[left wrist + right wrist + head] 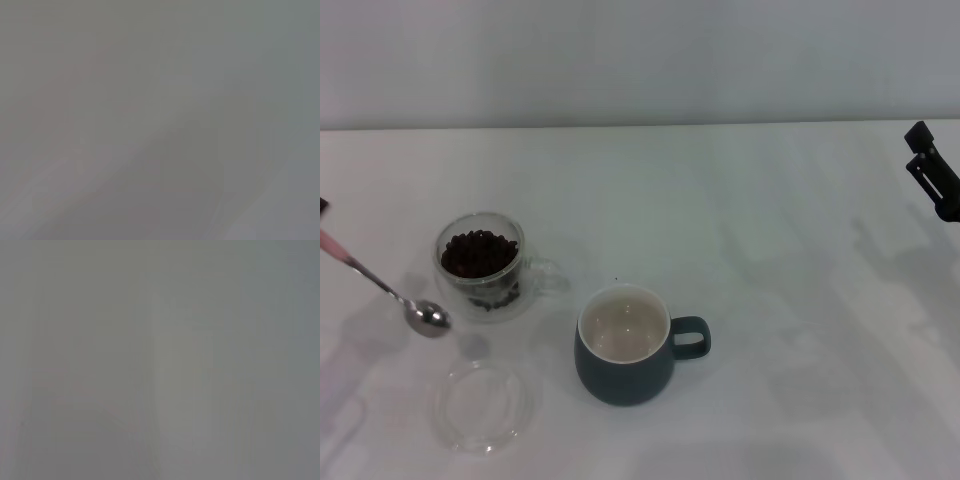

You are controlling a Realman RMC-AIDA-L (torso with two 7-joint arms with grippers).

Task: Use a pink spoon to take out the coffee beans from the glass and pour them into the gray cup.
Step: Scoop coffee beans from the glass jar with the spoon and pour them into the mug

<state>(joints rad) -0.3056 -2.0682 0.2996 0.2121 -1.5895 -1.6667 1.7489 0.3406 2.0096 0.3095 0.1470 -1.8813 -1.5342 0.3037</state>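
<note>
holding the pink spoon (382, 286) by its handle end, the left gripper (323, 207) sits almost wholly outside the head view's left edge, so only a dark sliver of it shows and how its fingers stand cannot be told. the spoon slopes down and away from that gripper, its shiny bowl low near the white table (770, 220) and apparently empty. just beyond the bowl, farther from the gripper, stands the glass (483, 265) heaped with coffee beans (477, 252); this slant probably suits dipping over the rim. the gray cup (625, 345), farther still on the same side, looks empty inside, so no beans seem moved yet. a flat clear dish (483, 405) lies near the spoon bowl. the right gripper (932, 170) waits well apart at the far right edge; its opening cannot be told either.
</note>
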